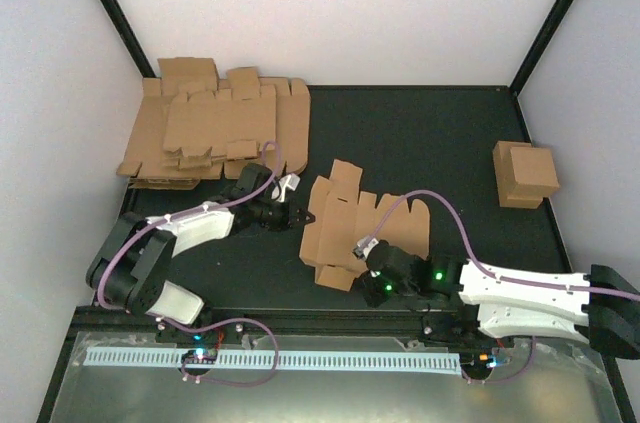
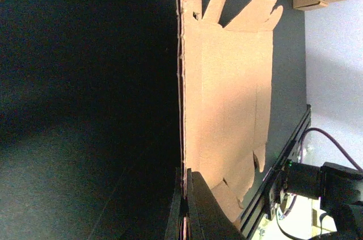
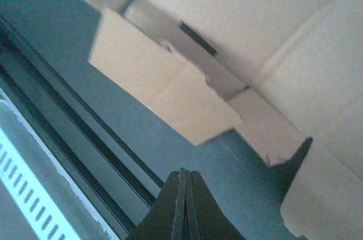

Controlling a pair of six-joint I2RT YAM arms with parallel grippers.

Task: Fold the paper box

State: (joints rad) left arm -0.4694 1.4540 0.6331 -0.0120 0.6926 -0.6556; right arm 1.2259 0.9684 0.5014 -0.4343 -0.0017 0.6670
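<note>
Near the middle of the dark table [image 1: 430, 143] the paper box [image 1: 365, 218] was laid as a mostly flat blank, its flaps spread and only a few edges lifted, so the folding was judged to be barely begun. It was set well apart from the pile of flat blanks [image 1: 215, 128] at the far left and from the finished box [image 1: 525, 173] at the far right, presumably so that it could be worked from both sides. The left gripper [image 1: 303, 215] was set against the blank's left edge with its jaws closed. In the left wrist view the fingertips were seen in line with that edge, and whether cardboard was nipped between them could not be told. It was judged that the edge was being braced there to stop the sheet sliding. The right gripper [image 1: 359, 283] was held at the blank's near edge, its jaws pressed together on nothing, just short of a small raised flap [image 3: 164, 89]. A closed tip was probably chosen as a blunt pusher, so that the flap could be nudged upright along its crease.
</note>
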